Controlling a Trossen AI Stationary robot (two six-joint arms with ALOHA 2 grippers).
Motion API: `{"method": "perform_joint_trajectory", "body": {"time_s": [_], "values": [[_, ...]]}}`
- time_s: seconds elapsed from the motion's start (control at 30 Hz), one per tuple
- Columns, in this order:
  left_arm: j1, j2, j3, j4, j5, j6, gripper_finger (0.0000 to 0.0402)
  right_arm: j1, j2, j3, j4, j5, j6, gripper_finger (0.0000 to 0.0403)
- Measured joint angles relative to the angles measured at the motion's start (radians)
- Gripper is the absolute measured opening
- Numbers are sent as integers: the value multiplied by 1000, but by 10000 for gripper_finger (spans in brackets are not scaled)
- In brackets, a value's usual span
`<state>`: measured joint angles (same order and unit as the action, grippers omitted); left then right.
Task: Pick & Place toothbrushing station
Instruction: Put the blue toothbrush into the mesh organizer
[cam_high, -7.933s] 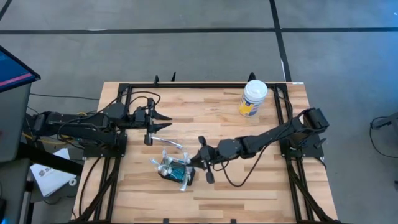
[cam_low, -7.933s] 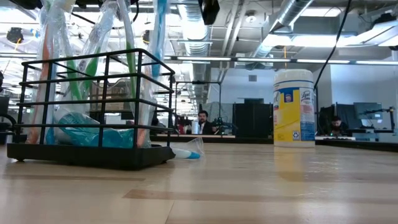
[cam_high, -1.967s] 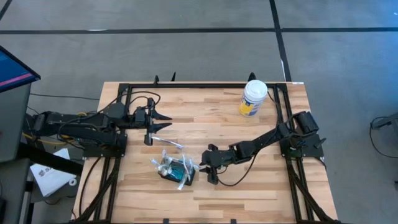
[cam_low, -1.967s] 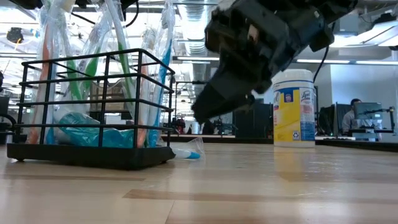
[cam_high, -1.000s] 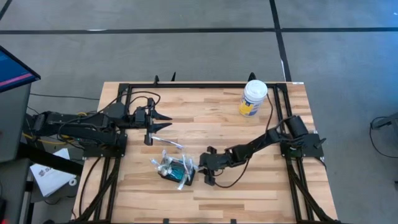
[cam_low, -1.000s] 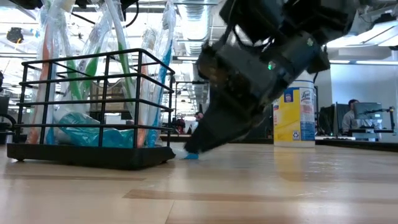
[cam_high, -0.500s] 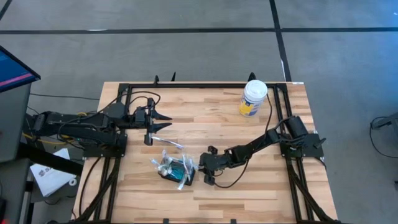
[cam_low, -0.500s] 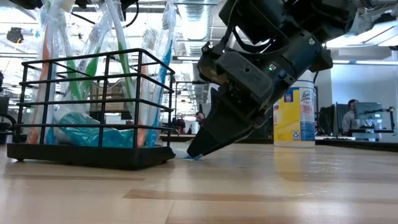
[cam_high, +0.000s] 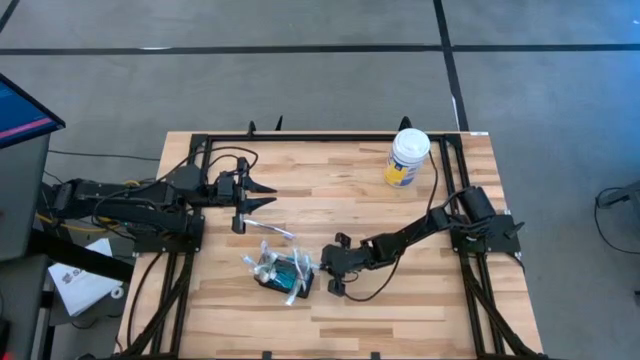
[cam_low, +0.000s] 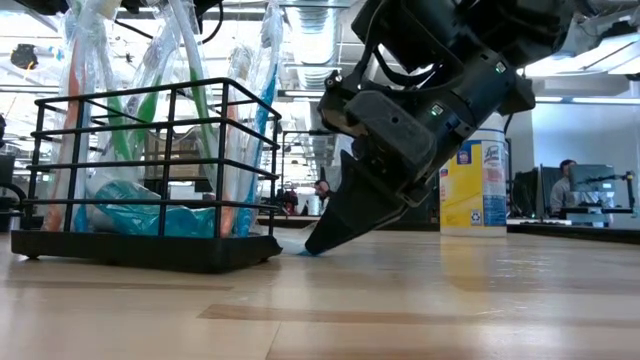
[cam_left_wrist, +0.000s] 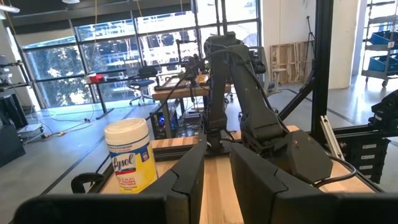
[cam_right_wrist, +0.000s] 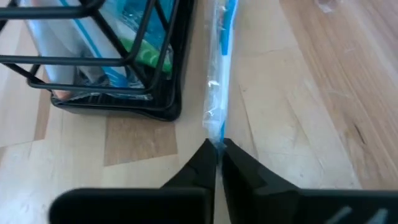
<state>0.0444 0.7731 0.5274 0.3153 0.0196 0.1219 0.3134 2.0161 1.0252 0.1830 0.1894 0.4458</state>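
Blue wrapped toothbrush (cam_right_wrist: 219, 93) freshly pinched beside the toothbrushing station (cam_right_wrist: 99, 62).
Right claw (cam_right_wrist: 216, 157) just snapped together on its wrapper; lifting should follow. Left claw (cam_left_wrist: 216, 180) waits, spread.

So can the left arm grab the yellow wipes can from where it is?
Probably yes. The left gripper hangs over bare table, and nothing stands between it and the wipes can. The right gripper is busy down by the rack.

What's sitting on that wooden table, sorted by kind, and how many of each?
Black wire rack holding wrapped toothbrushes: 1
Wipes canister: 1
Loose wrapped toothbrushes: 2, one pinched by the right tool, one lying apart
Robot arms: 2
Total: 6
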Motion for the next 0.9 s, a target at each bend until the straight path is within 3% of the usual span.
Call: {"method": "perform_joint_trajectory", "body": {"time_s": [0.53, 0.9], "values": [[0, 0, 0, 0, 0, 0, 74, -5, -36, -3, -82, 29, -9, 0], [0, 0, 0, 0, 0, 0, 74, -4, -208, -3, -267, 198, -11, 0]]}}
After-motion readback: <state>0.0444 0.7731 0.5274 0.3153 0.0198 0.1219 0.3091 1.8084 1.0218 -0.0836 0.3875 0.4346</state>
